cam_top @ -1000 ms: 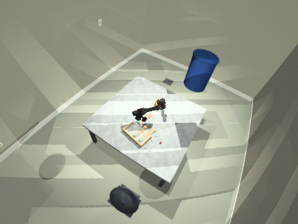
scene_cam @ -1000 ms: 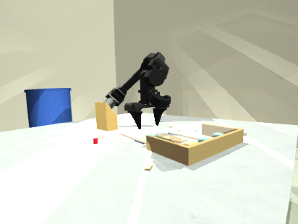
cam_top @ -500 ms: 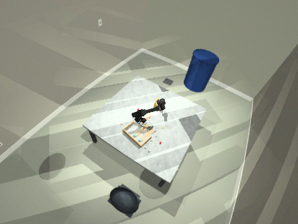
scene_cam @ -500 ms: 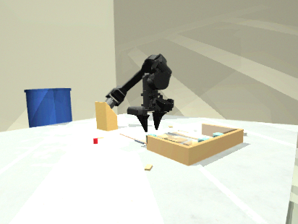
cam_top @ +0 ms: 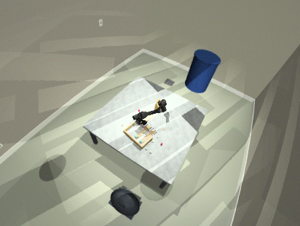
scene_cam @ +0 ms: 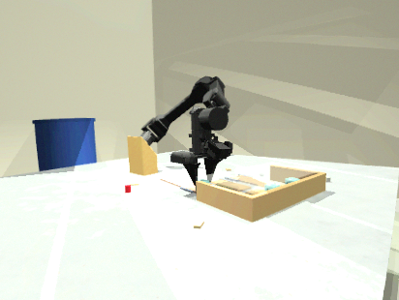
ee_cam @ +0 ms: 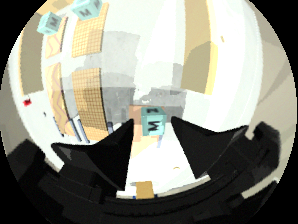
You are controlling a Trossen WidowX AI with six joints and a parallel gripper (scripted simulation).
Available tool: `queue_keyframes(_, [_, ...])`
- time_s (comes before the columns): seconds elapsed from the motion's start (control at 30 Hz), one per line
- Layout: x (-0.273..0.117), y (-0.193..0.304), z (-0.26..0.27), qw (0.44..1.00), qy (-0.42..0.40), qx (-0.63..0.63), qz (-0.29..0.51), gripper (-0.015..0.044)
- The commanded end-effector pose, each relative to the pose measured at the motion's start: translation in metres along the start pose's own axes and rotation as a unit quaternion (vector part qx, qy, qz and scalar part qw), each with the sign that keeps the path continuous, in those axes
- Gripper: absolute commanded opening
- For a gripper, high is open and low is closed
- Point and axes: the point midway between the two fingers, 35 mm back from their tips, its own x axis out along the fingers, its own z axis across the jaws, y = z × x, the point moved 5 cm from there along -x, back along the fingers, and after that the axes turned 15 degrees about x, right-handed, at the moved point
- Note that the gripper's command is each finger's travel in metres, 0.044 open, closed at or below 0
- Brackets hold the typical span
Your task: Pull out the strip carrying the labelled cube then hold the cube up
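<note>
A teal cube marked M (ee_cam: 153, 122) rests on the plain salmon strip (ee_cam: 136, 146). My gripper (ee_cam: 153, 120) (scene_cam: 202, 184) is partly open. Its fingertips stand on either side of this cube, with a gap on both sides in the wrist view. To the left there, the zigzag strip (ee_cam: 58, 95) and the grid strip (ee_cam: 89, 95) each show a gap across them. Two more M cubes, one at left (ee_cam: 50, 23) and one beside it (ee_cam: 87, 8), sit on their far pieces. The plain strip's far end shows just past the cube.
The wooden tray (cam_top: 133, 139) (scene_cam: 228, 204) has raised walls near the gripper. Dark upright guides (ee_cam: 75, 128) stand by the strips. A tan block (scene_cam: 140, 157) stands beside the arm, and a red cube (scene_cam: 128, 189) lies on the table. A blue bin (cam_top: 202, 71) stands beyond the table.
</note>
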Motion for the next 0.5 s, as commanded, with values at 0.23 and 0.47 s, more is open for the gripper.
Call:
queue_keyframes(0.23, [0.0165,0.0030,-0.0009,1.000,-0.003,0.005,0.003,0.0250])
queue_keyframes(0.47, [0.0143,0.0014,0.0003,1.000,-0.001,0.000,0.002,0.0138])
